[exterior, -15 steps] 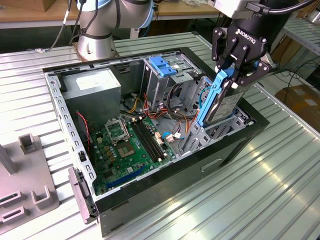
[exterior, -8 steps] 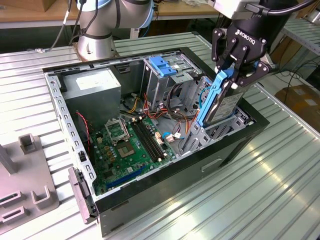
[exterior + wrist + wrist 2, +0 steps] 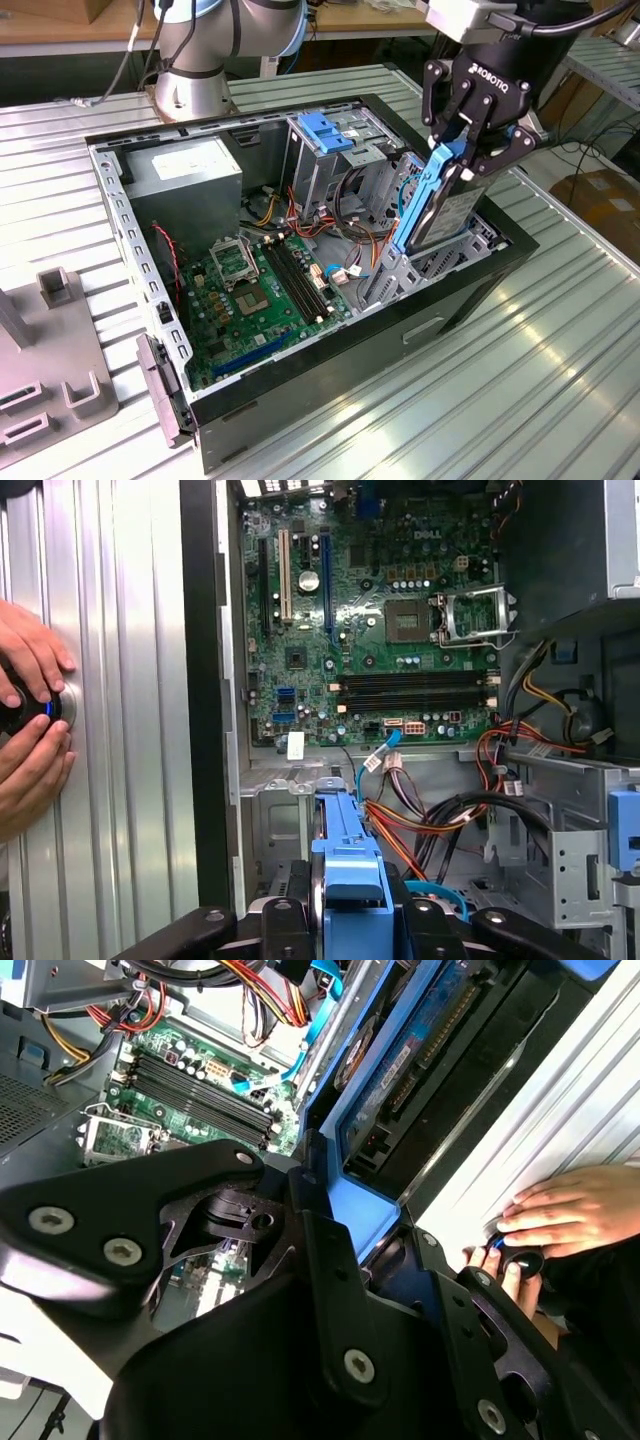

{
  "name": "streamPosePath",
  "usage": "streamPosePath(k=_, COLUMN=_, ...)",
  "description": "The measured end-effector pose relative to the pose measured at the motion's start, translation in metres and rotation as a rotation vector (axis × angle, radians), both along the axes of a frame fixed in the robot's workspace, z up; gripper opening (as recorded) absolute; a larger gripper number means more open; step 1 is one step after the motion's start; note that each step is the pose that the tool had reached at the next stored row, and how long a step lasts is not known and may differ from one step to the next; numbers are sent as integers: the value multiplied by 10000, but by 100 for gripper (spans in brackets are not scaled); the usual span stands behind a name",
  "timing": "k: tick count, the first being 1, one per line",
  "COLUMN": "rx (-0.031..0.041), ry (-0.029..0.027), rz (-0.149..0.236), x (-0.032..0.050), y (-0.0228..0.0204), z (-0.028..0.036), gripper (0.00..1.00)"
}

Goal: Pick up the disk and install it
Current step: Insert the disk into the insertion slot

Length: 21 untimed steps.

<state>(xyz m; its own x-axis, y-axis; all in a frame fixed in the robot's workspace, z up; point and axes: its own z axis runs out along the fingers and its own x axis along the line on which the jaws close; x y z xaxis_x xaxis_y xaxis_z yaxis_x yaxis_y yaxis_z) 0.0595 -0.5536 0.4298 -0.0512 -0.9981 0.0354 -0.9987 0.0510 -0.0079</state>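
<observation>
Gripper (image 3: 458, 158) clamped on disk (image 3: 448, 215) by its blue rail, disk steeply tilted, lower end inside PC case (image 3: 330, 385).

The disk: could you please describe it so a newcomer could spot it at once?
Find the open computer case. At its end on the exterior view's right, the gripper clamps the disk, tilted on edge. It is a grey slab in blue rails, unlike the all-blue latch on the cage.
</observation>
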Motion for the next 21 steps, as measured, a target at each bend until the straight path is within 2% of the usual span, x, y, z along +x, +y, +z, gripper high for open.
streamPosePath(k=13, rx=0, ry=0, rz=0, x=0, y=0, z=-107, gripper=37)
streamPosePath(k=21, rx=0, ry=0, rz=0, x=0, y=0, z=-197, gripper=37)
